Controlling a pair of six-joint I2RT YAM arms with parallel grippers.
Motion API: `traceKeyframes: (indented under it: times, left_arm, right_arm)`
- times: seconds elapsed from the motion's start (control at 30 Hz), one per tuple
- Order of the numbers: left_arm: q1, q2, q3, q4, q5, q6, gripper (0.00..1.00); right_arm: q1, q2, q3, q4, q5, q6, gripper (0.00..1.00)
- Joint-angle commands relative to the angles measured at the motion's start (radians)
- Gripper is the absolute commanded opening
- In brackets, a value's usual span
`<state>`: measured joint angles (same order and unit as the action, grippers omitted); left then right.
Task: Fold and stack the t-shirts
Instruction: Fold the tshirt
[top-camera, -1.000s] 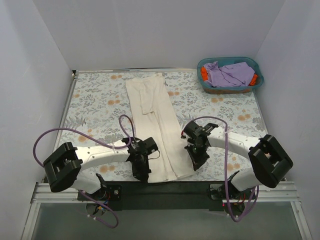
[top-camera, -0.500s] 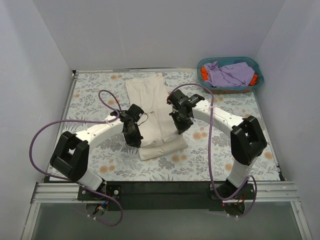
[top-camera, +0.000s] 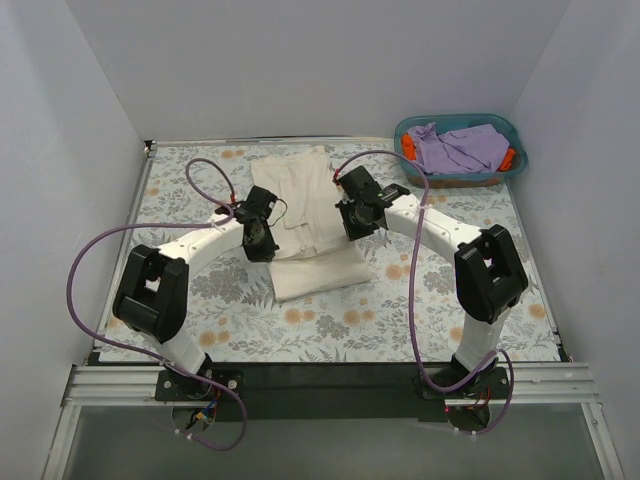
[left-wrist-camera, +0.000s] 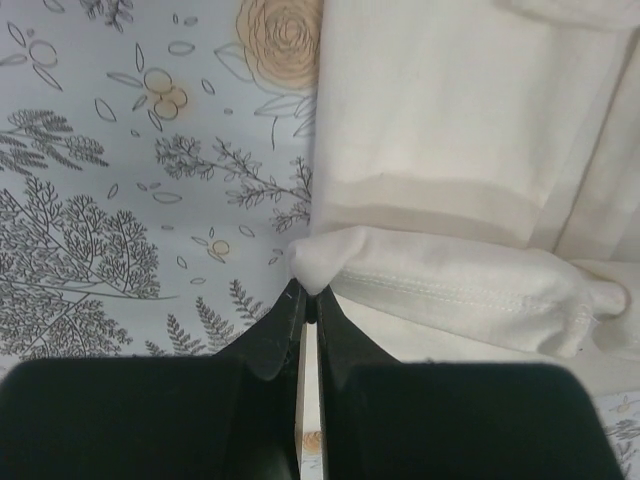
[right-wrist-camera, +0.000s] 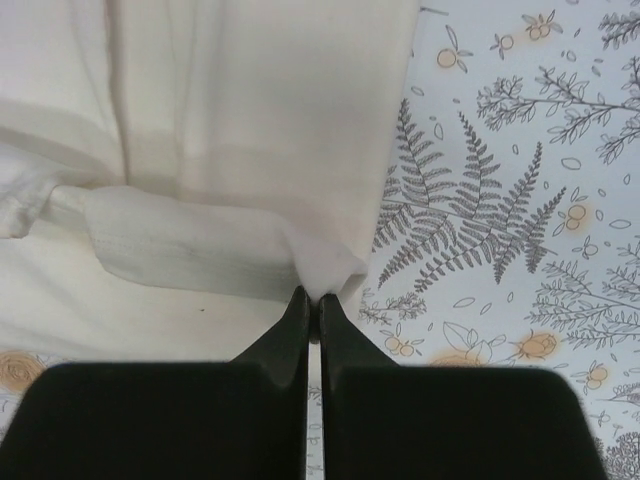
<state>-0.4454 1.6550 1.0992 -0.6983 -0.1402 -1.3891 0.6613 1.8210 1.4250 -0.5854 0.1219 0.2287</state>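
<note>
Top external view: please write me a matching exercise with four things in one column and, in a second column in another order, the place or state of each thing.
Things
1. cream trousers
2. lavender garment
3. teal basket
4. left gripper

Places or states
A. stands at the far right corner of the table
B. shut on a corner of the trousers
C. lies inside the basket
D. lies doubled over in the middle of the table

Pairs: 1-D, 2-C, 3-A, 4-B
</note>
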Motion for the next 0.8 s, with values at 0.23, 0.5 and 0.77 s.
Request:
traceKeyframes:
  times: [0.23,0.5,0.77]
  left_arm:
    - [0.025,0.034,0.048,0.120,-0.068,0.033,0.00]
    - [0.033,0.065,0.073,0.149,-0.122,0.038,0.00]
    - [0.037,0.081,0.050,0.181,-0.153,0.022,0.00]
  right_arm:
    - [-0.048,0.061,0.022,0.131,0.005,-0.012,0.01]
    - [-0.063,0.080,0.026,0.171,0.002,-0.015,0.01]
    - [-0.074,0.104,0.017,0.196,0.005,-0.012,0.01]
